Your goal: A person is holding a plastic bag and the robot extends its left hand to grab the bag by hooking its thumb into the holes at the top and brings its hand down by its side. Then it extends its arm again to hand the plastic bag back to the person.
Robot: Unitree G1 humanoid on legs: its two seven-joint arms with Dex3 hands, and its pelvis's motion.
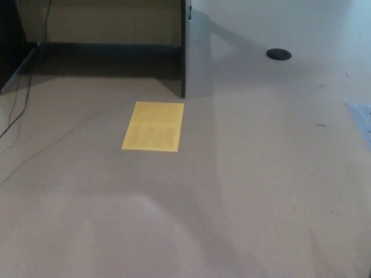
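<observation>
The head view looks down on bare floor (243,191) with a yellow sheet (153,126) lying flat near a dark upright panel (183,52), a thin cable (17,110) trailing at left and a round black disc (279,54) beyond. Neither robot hand shows, so their state cannot be told. No plastic bag or person is clearly visible; a pale bluish edge (362,119), cut off at right, is too little to identify.

Neither the left hand nor the right hand shows in the head view; no arm or forearm shows either.
</observation>
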